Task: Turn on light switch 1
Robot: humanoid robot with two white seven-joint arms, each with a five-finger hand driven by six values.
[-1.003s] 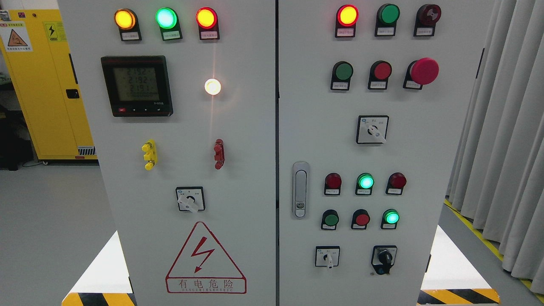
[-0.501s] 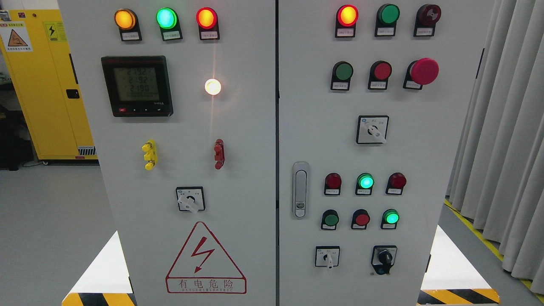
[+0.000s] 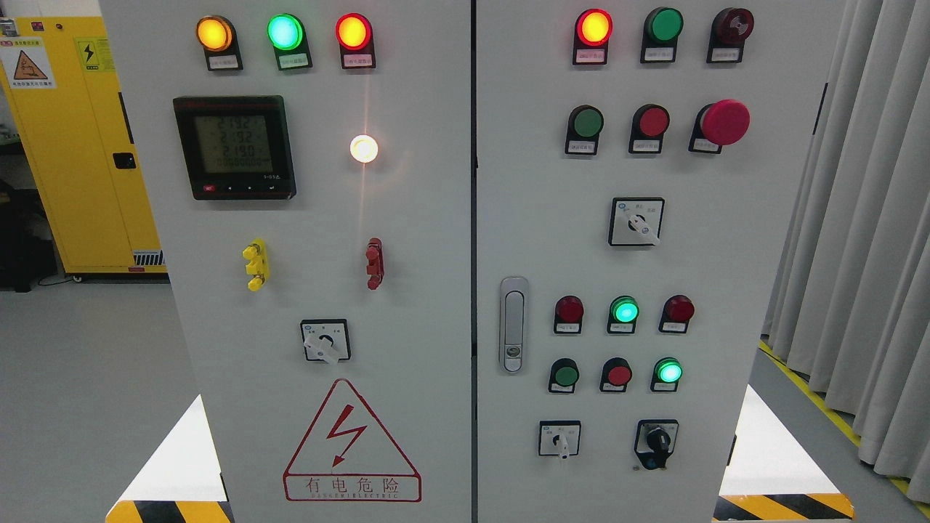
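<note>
Comparing with the views of the past second, nothing has moved on the grey steel control cabinet (image 3: 421, 218). Only the black square digital meter (image 3: 234, 147), at ten o'clock, alters a digit. No lamp changes, so no switching is evidenced. The left hand and right hand are out of view, so their fingers cannot be judged. The label plates are too small to read, so light switch 1 cannot be singled out. Likely candidates sit at four o'clock, where the glowing green round push-button (image 3: 668, 371) stands beside the unlit red round push-button (image 3: 617, 375).
</note>
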